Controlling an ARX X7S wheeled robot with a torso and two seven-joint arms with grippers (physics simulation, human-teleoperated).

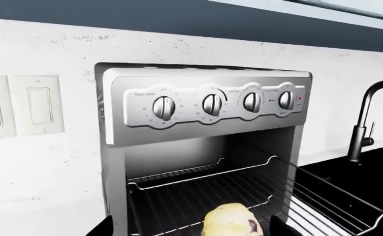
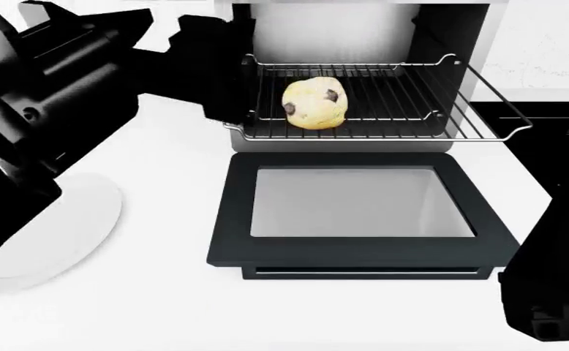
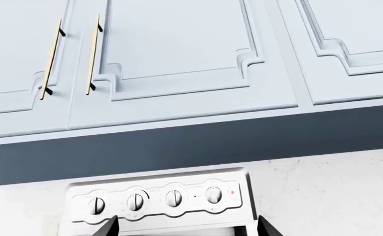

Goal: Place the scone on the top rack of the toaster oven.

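Scone (image 2: 315, 104) resting on pulled-out rack (image 2: 480, 121), left of centre; could roll if jolted; tool states impossible to tell.

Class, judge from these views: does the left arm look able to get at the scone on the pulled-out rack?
Probably yes. The scone lies exposed on the top rack, door dropped flat, with nothing between it and the left arm beside the toaster oven.

One scone (image 2: 315, 104) lies on one wire rack (image 2: 412, 95) in one toaster oven (image 1: 205, 142), which has four knobs (image 1: 164, 107). One white plate (image 2: 70, 227) sits on the worktop (image 2: 167, 314). One black tap (image 1: 366, 123) and two wall switches (image 1: 39, 105) show.
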